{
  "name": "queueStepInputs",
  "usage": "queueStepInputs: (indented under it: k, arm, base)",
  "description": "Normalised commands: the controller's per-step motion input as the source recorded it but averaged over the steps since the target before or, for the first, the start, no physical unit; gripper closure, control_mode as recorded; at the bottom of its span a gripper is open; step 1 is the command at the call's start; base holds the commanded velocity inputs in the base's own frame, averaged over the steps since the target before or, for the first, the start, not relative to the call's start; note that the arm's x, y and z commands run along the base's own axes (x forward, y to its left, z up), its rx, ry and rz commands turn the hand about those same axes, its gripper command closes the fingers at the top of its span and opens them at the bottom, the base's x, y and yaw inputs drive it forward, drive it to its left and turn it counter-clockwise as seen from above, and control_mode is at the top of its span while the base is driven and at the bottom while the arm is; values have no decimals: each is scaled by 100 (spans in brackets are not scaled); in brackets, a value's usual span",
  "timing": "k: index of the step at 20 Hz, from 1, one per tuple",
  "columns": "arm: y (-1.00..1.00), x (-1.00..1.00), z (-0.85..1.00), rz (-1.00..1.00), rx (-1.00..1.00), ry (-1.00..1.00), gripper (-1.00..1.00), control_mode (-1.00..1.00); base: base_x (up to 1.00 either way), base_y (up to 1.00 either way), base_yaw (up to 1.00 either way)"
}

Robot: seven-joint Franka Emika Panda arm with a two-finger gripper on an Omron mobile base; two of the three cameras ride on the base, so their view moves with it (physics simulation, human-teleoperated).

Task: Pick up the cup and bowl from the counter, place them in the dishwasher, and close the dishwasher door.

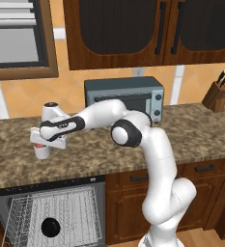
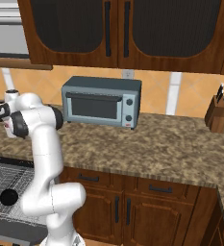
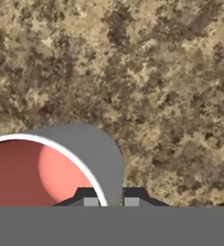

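In the left base view we see the arm reaching left over the counter (image 1: 191, 132), its gripper (image 1: 42, 146) pointing down onto the cup (image 1: 42, 152), which hangs at the hand just above the speckled slab near its front edge. Below, the dishwasher (image 1: 51, 212) stands open, and the bowl (image 1: 50, 226) lies in its white wire rack. A grey toaster oven (image 1: 124, 95) sits on the worktop behind the arm, a knife block (image 1: 218, 95) far to the right.

In the right base view the bowl (image 2: 9, 197) shows again in the rack, lower left (the arm hides part of the cup here).

In the hand view we look down on the cup (image 3: 51, 168), pink-red inside, its wall pinched between the two fingertips (image 3: 90, 198), one inside the rim and one outside.
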Motion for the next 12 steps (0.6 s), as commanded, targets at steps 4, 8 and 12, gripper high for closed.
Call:
queueStepInputs:
  k: [4,8,12]
  arm:
    - [-12,-20,0,0,0,0,100,-100]
    - [-19,-24,0,0,1,-2,100,-100]
    - [-49,-41,2,-3,13,-24,100,-100]
  base:
    - [0,0,0]
    - [0,0,0]
    - [0,0,0]
